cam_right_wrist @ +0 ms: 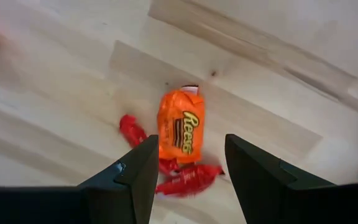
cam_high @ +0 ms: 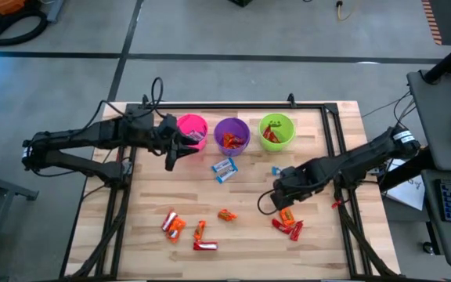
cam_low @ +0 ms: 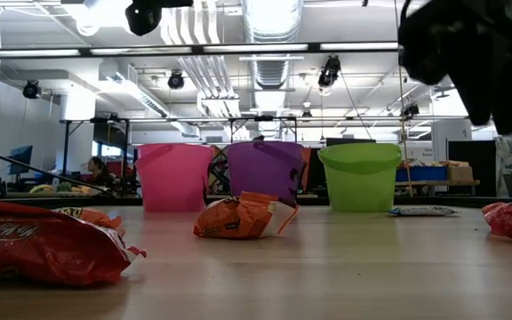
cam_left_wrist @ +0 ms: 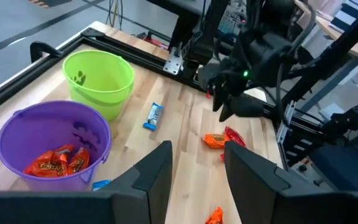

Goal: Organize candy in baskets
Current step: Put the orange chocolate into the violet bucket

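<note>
Candy lies scattered on the counter (cam_high: 319, 251). We see the right end effector (cam_right_wrist: 185, 163) open above an orange candy bar (cam_right_wrist: 180, 132) resting on red bars (cam_right_wrist: 190, 177). It probably weighs little, with a slick, crinkly wrapper, so we would pinch across its middle. The left end effector (cam_left_wrist: 196, 163) hangs open near the pink basket (cam_left_wrist: 17, 127).

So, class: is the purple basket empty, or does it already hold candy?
Not empty. The purple basket holds several orange-wrapped candies at its bottom, seen in the left wrist and high views.
</note>
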